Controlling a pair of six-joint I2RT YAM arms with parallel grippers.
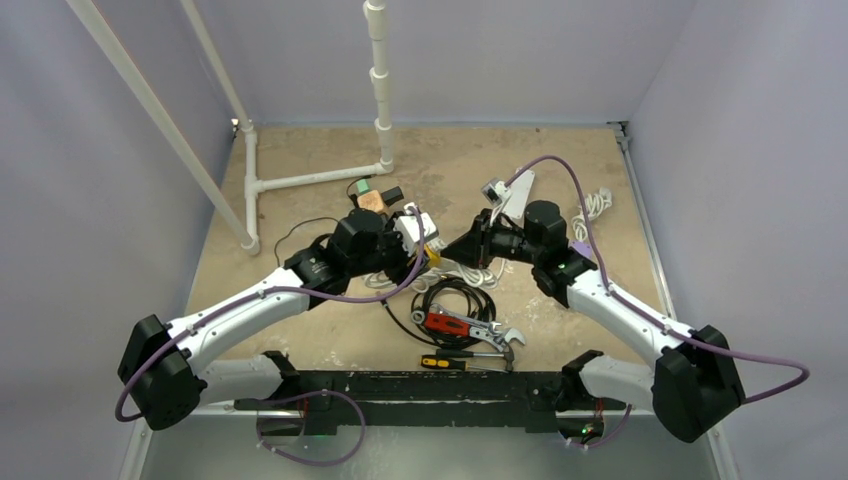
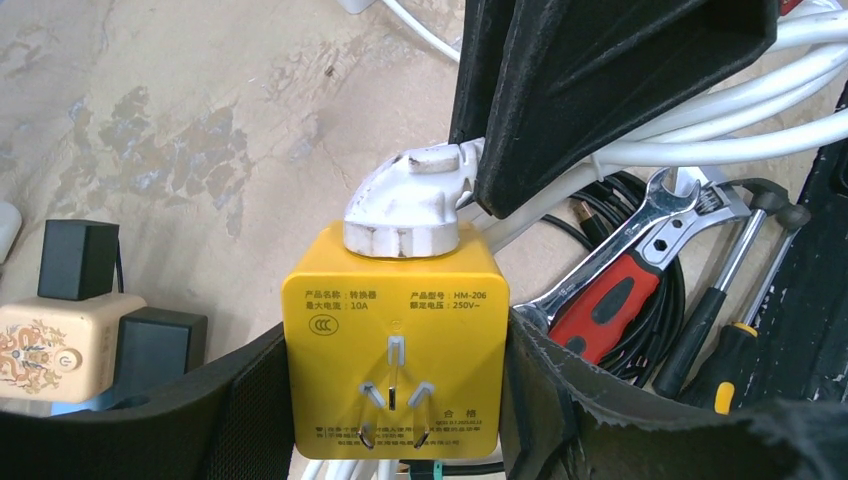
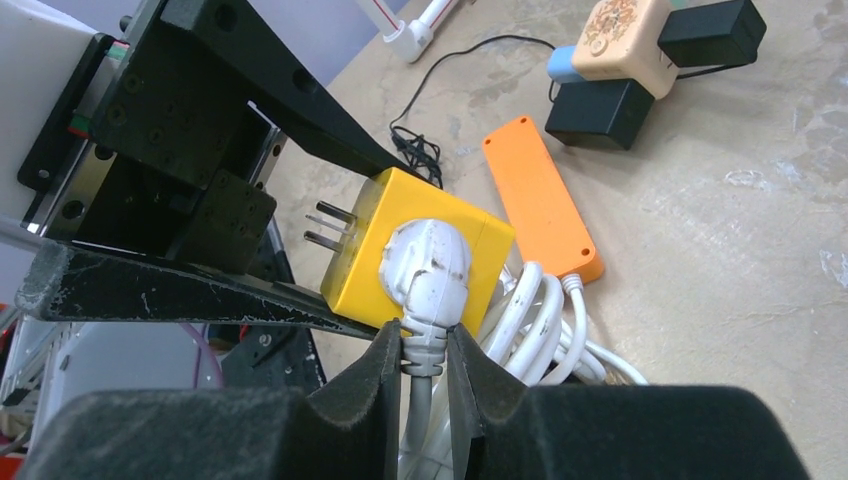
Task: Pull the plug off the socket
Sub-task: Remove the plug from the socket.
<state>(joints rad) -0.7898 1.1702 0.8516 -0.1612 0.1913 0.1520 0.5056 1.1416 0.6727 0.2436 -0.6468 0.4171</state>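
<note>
Evidently unpulled, the white plug point(image 3: 430, 265) sits in the yellow socket point(image 2: 395, 330), eleven o'clock from the wrench point(image 1: 470, 328) on the desk point(image 1: 560, 160); left jaws clamp the socket, right jaws pinch the plug's neck, so low a grip could slide onto cable.

Top view: high, looking down over table point(image 1: 560, 160). Wrist views: close, opposite sides, sharing yellow socket point(image 2: 440, 330), plug point(image 2: 410, 205).
</note>
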